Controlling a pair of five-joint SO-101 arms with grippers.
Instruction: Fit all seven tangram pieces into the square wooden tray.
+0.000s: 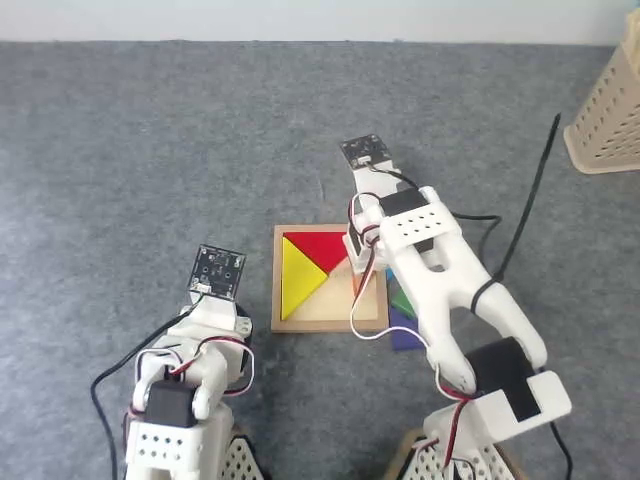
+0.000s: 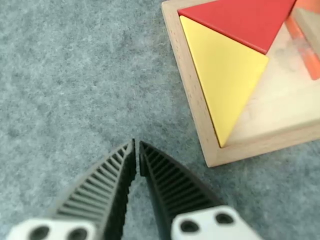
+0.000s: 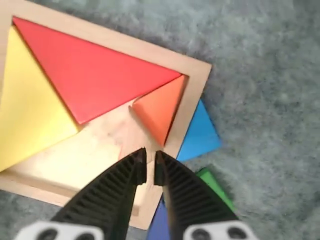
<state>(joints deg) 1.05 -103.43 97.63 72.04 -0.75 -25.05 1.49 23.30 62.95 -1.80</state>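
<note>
- We see the square wooden tray (image 1: 315, 325) just below the middle of the high view, its sides square to the frame, on a grey cloth table (image 1: 150, 150).
- To the left of the tray and above it the cloth lies open and wide. At the frame's upper right edge stands a perforated beige bin (image 1: 610, 100), well apart from the tray.
- The yellow triangle (image 1: 298, 280) has its long edge along the tray's left wall, running up and down the frame, and its apex points right toward the tray's middle.
- The red triangle (image 1: 322, 248) has its long edge along the top wall, with its apex pointing down. One short edge meets the yellow's.
- The small orange triangle (image 3: 161, 112) has one edge on the tray's right wall and another against the red. Its free corner aims at the bare floor, which takes up the tray's lower right part.
- Just outside the right wall we find a blue piece (image 3: 200, 135) against the rim, with a green piece (image 3: 216, 181) and a dark blue piece (image 1: 406, 337) near it, under the right arm.
- The right gripper (image 3: 150, 156) hovers over the bare floor beside the orange triangle, clenched to a thin slit and grasping nothing.
- The left gripper (image 2: 136, 146) hangs over the cloth off the tray's lower left corner, clenched and empty.
</note>
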